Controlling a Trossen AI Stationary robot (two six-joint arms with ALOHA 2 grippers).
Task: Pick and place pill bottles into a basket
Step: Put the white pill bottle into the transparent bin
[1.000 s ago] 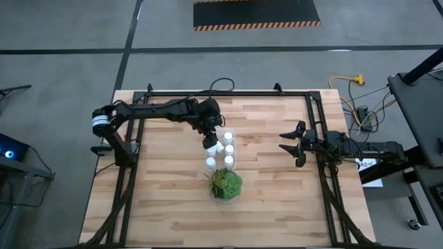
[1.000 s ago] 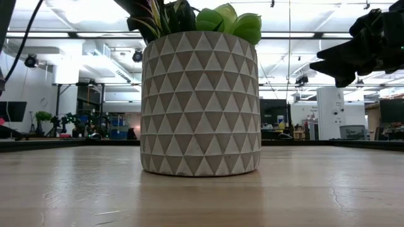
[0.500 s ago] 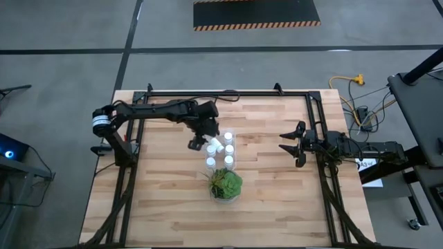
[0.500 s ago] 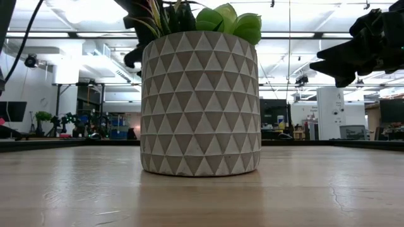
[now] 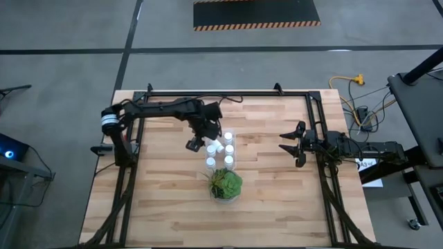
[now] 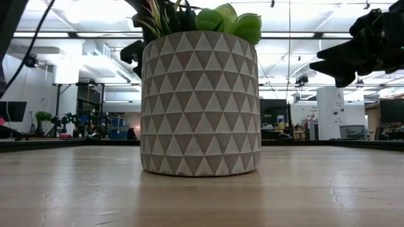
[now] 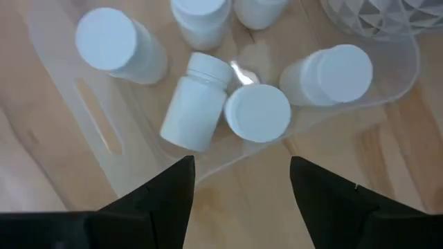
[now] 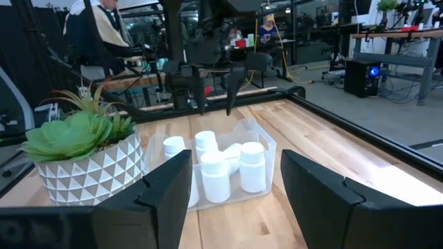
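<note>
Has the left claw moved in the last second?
Yes. In the high view the left claw has shifted only slightly and is still at the basket's left edge, now open and empty.

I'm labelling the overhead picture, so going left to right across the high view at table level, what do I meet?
Left gripper → basket holding the pill bottles → right gripper. The potted plant sits under the basket's span, so I leave it out.
</note>
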